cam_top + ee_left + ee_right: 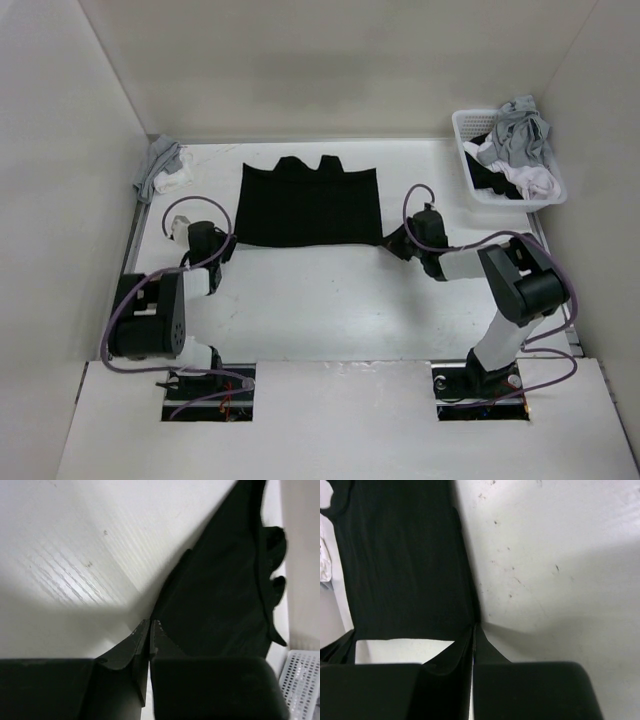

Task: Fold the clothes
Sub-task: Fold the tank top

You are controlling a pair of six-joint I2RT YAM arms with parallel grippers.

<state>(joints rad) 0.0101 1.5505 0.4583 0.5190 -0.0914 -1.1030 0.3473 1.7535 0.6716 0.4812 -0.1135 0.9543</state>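
The left gripper (230, 244) and right gripper (388, 240) each pinch a lower corner of the clothes (308, 205), spread flat above them mid-frame.

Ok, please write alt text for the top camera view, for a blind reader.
Seen from above, a black garment lies spread flat on a white table, its two near corners pinched: the left pincer holds the left one, the right pincer the right one. A white basket of crumpled laundry stands at the far right.
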